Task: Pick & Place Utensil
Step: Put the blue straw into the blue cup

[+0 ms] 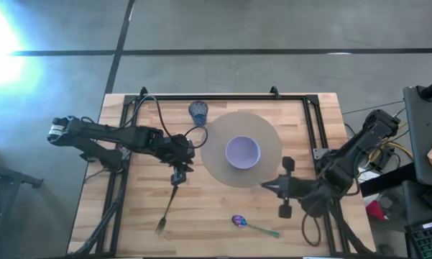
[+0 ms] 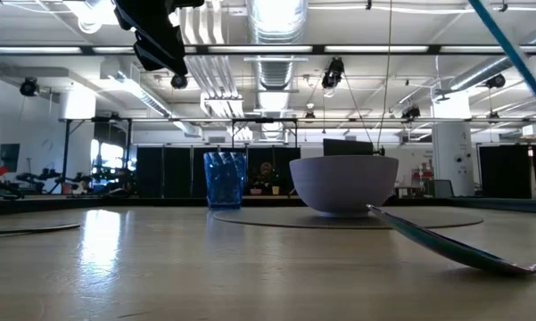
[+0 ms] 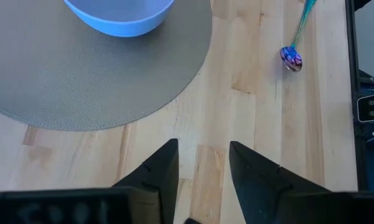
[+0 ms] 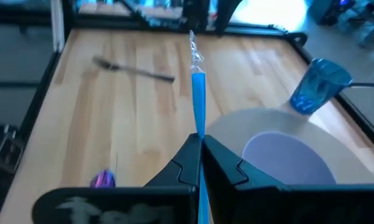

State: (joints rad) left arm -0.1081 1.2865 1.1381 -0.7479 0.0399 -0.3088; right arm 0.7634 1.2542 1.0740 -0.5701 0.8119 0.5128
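Observation:
My right gripper (image 4: pixel 199 140) is raised near the mat's near right rim (image 1: pixel 267 185) and is shut on a thin blue utensil (image 4: pixel 198 99); what kind it is, I cannot tell. It shows as a blue streak (image 2: pixel 508 45) in the low view. A dark fork (image 1: pixel 167 208) lies flat on the wood at the near left. A spoon (image 1: pixel 251 228) with a purple bowl lies flat near the front edge. My left gripper (image 3: pixel 202 163) hangs open above bare wood just left of the mat (image 1: pixel 178 174), with nothing between its fingers. My right gripper pinches the blue utensil's shaft (image 4: pixel 198 127) between its two fingers. The shaft lies along the fingers: it runs back between them and sticks out well past the tips, ending in a pale silvery tip (image 4: pixel 193 46). The fingers come from the table's right. The utensil is lifted clear.
A round grey mat (image 1: pixel 216 155) lies at the table's middle with a lavender bowl (image 1: pixel 242 152) on it. A blue cup (image 1: pixel 198 111) stands upright by the mat's far left rim. A black frame (image 1: pixel 223 96) runs along the table's far edge and sides.

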